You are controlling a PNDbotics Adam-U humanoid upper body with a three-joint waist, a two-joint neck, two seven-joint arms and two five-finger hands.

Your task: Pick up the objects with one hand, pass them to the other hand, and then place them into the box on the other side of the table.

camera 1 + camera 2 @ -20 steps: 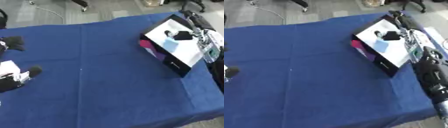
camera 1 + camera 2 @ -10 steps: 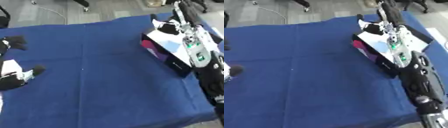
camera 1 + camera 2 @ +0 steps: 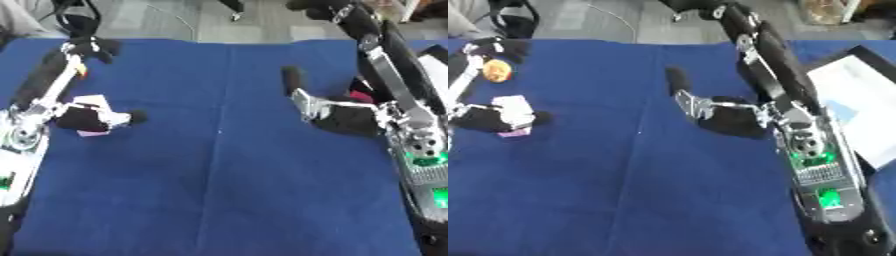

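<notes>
My left hand (image 3: 80, 119) is at the table's left side, fingers open beside a small white and pink object (image 3: 94, 103). My right hand (image 3: 730, 118) is out over the middle of the blue table (image 3: 219, 165), well apart from the left hand. It is open and holds nothing, with one finger (image 3: 677, 80) pointing away from me. The white-topped box (image 3: 866, 105) lies at the right edge, partly hidden behind my right arm. A small orange thing (image 3: 496, 70) lies at the far left, next to my left arm.
Black chair bases and a cable lie on the floor beyond the table's far edge. My right forearm (image 3: 820, 180), with green lights, fills the lower right. The cloth between the hands is bare blue.
The camera has tilted, so the whole picture shifted. My right hand has come away from the box toward the table's middle. The left hand is still beside the white and pink object.
</notes>
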